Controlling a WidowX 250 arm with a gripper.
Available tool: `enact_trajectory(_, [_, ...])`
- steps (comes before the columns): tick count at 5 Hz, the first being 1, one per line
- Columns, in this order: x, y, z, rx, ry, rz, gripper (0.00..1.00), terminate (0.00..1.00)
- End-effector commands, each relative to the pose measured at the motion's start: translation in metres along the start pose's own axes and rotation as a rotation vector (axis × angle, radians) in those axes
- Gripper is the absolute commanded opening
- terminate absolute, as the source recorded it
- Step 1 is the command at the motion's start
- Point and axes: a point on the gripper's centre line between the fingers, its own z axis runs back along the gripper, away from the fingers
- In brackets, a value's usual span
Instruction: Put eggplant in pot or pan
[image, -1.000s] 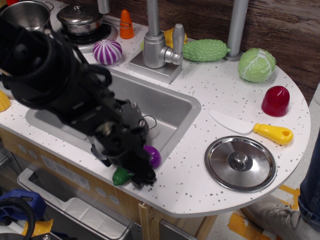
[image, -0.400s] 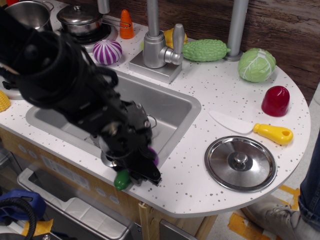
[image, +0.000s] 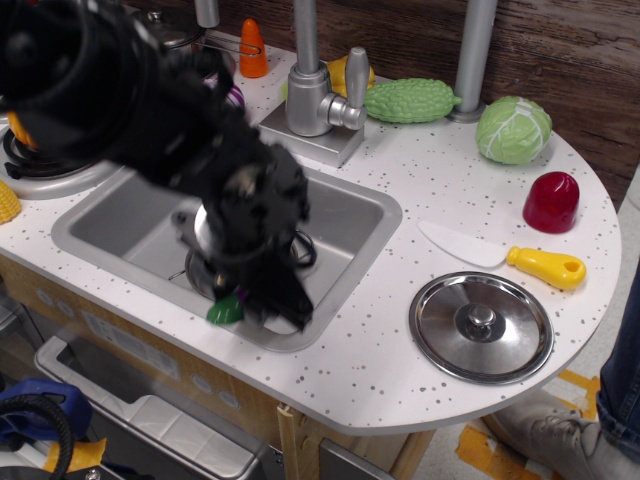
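My gripper is shut on the eggplant. Only its green stem cap and a sliver of purple show below the black fingers. I hold it low over the front of the sink, just above the shallow steel pot. The pot stands in the basin and my arm hides most of it; one wire loop handle shows at its right. I cannot tell whether the eggplant touches the pot.
A steel lid, a yellow-handled knife, a red piece, a cabbage and a green gourd lie on the counter at right. The faucet and an orange carrot stand behind the sink.
The gripper has lifted the eggplant off the counter's front edge and carried it back and left, over the pot in the sink.
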Motion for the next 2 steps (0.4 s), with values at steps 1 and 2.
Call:
enact_trajectory(1, [0.027,0.030,0.001,0.046,-0.069,-0.025,0.00,0.00])
enact_trajectory(2, [0.040,0.045,-0.014,0.069,-0.115,-0.043,0.00,0.00])
